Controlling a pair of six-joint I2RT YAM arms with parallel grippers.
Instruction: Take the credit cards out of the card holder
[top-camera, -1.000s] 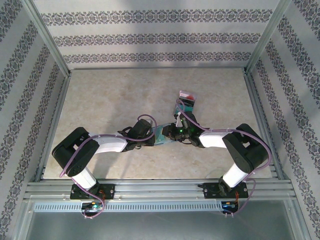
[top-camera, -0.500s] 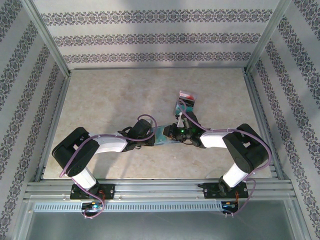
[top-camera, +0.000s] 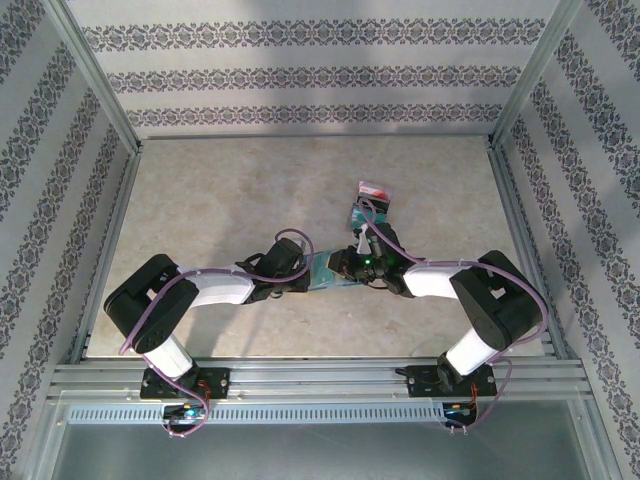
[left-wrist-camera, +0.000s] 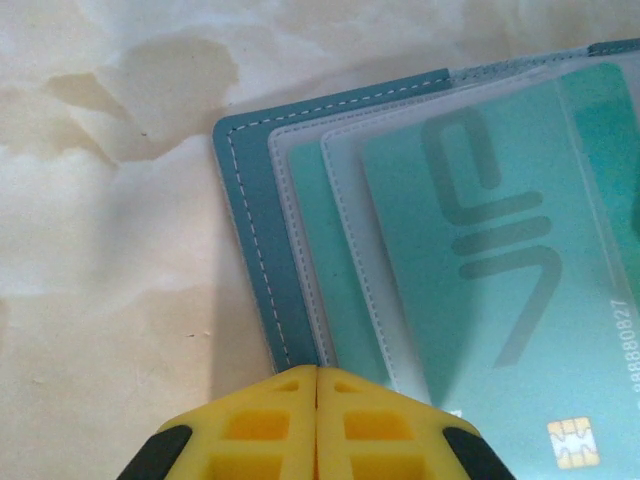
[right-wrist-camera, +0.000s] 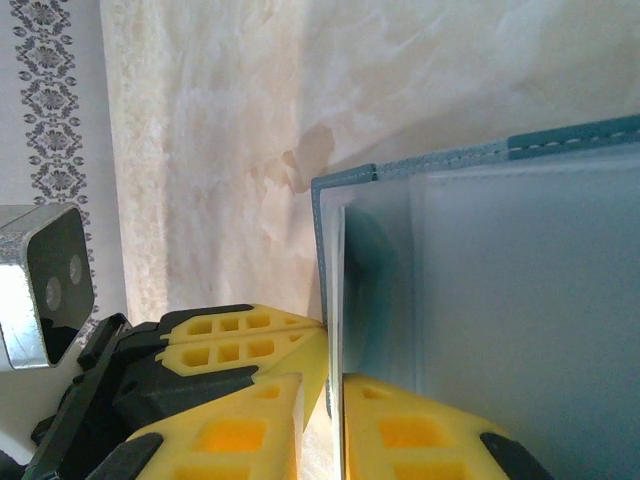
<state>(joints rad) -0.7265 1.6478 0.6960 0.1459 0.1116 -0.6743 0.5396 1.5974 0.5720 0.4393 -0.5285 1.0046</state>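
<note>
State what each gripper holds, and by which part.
Left gripper, shut, pinches the teal folding card holder by its stitched edge; right gripper, still closing, holds nothing yet.

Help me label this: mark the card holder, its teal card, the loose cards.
card holder (left-wrist-camera: 250, 230): left wrist view, stitched border.
teal card (left-wrist-camera: 500, 290): left wrist view, printed face.
loose cards (top-camera: 371, 203): top view, pile's middle.

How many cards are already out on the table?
2 visible, stacked together: a red card farthest, a teal card overlapping its near side. Others may lie hidden under them.

card holder (top-camera: 322, 271) centre, credit cards (top-camera: 372, 204) behind — right
</note>
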